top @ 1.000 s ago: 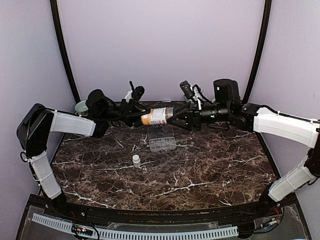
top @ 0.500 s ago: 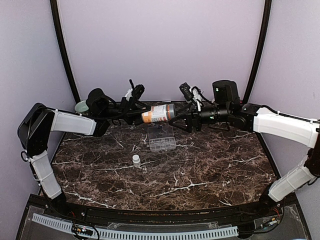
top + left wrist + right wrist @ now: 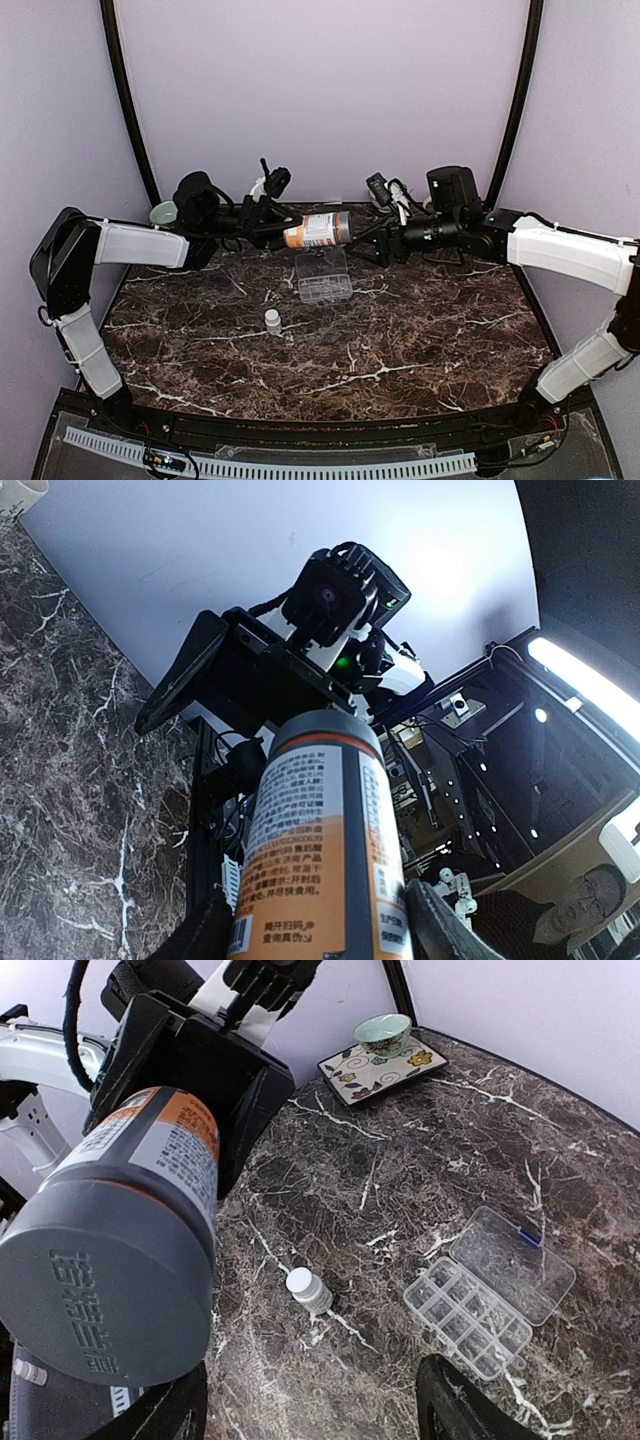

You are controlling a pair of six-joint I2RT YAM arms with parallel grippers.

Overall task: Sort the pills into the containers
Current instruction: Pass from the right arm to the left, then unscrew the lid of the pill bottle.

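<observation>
Right gripper [image 3: 375, 250] backed off amber bottle [image 3: 315, 230], jaws apart; left gripper [image 3: 275, 228] clamped on it, upper centre. Grey cap [image 3: 100, 1280] on; organiser [image 3: 325, 285] compartments empty; sorting unstarted.

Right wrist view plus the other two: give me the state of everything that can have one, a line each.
amber bottle: held level in the air, grey cap on
left claw: shut on the amber bottle
right claw: open, gripping nothing
organiser box: on the table, lid open, no pills visible
white bottle: upright, capped
cup: upright on its tray
</observation>
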